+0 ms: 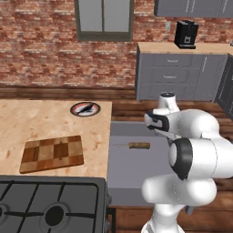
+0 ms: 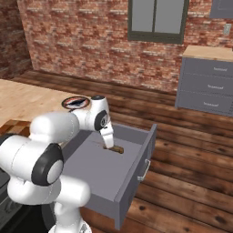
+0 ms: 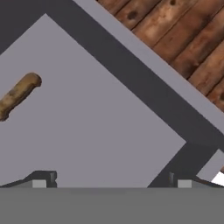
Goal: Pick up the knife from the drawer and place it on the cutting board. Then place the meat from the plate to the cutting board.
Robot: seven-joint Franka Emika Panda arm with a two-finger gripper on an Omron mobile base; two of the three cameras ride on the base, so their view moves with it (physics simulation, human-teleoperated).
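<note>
**A:** Brick-walled kitchen, wood floor. Butcher-block counter (image 1: 27,118) on the left, the drawer (image 2: 136,168) pulled fully out beside it. The knife (image 1: 134,145) lies flat on the drawer floor, wooden handle toward the open side, thin blade pointing at the counter.

**B:** Gripper?

**A:** The gripper (image 3: 111,181) is above the drawer, jaws spread wide, nothing between them. In the hand view the handle sits off to the upper left, well clear of the fingertips (image 3: 43,178). Not lined up yet.

**B:** Risks?

**A:** Two, as I judge it. Closing from here grabs air, since the handle is off-centre. And the knife is low and slim on a smooth floor: one finger landing first would likely push or spin it rather than pinch it. The drawer wall is also close to the hand, so a descent too far to the side could clip it.

**B:** Targets?

**A:** The cutting board (image 1: 52,154) is bare on the counter. The plate (image 1: 85,108) sits farther back with the meat (image 1: 86,108) on it.
</note>
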